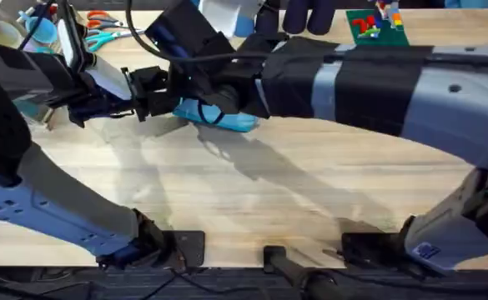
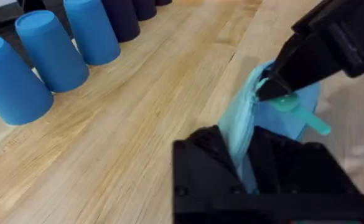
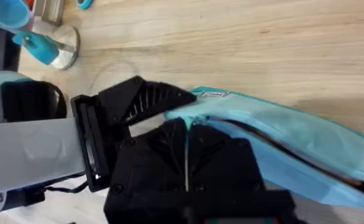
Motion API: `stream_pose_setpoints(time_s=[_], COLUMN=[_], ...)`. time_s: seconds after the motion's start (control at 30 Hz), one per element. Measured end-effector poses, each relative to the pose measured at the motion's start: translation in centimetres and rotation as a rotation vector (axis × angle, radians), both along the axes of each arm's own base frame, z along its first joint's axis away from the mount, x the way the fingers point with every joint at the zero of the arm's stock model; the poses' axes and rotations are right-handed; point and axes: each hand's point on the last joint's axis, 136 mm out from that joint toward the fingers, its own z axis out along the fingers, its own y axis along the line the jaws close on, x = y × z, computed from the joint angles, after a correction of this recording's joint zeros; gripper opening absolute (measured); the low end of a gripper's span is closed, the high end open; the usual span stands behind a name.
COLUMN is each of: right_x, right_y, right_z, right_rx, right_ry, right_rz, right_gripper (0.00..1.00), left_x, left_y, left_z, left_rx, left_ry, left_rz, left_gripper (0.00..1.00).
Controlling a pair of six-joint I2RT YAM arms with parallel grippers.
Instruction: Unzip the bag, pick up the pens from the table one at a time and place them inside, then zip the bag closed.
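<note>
Two grippers are being brought together on the bag, a light blue soft fabric pouch that is held up near the far edge of the table, left of the middle. The left gripper is seen closing on one end of the pouch; in the left wrist view its black fingers are on either side of a raised fold of the limp cloth. The right gripper is being held over the pouch from the other side, and in the right wrist view its black fingers are shown pinched together on the zipper line at the pouch's end. In the left wrist view a small teal tab is seen sticking out just beside that gripper's tip; whether it is the pull cannot be told. The tabletop is being shown as pale wood with long plank grain. A row of rounded blue cups, upside down, is standing along the far edge.
</note>
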Motion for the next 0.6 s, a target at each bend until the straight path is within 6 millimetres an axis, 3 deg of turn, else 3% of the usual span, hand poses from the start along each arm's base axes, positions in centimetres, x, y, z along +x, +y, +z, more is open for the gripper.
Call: stream_pose_setpoints(time_s=[0.13, 0.6], right_x=[0.14, 0.61], right_y=[-0.11, -0.85], right_z=[0.01, -0.27], right_rx=[0.0, -0.014], right_ry=[-0.001, 0.008], right_rz=[-0.004, -0.02], right_gripper=[0.031, 0.031], left_x=[-0.04, -0.04], left_y=[-0.09, -0.12], left_z=[-0.15, -0.23], left_rx=[0.007, 0.012], left_ry=[0.006, 0.008], left_rz=[-0.003, -0.004], left_gripper=[0.052, 0.041])
